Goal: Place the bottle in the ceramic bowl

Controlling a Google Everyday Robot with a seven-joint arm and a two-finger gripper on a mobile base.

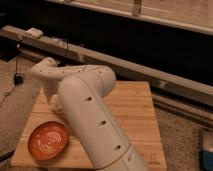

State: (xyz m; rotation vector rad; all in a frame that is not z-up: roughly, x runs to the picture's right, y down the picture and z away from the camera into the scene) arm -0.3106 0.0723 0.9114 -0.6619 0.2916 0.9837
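No readable text, brand or number anywhere. Only a small dark stamp (153,159) near the front right corner of the wooden board (131,111), too blurred to make out. Gripper (56,106) low over the board's left side, just behind the ceramic bowl (48,140).

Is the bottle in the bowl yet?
No: ceramic bowl shows only bare swirls; claw hangs over the board behind it.

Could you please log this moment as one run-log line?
gripper: over left side of table, behind bowl | bowl: front-left of table, no bottle inside | bottle: cannot make out | placing: not done
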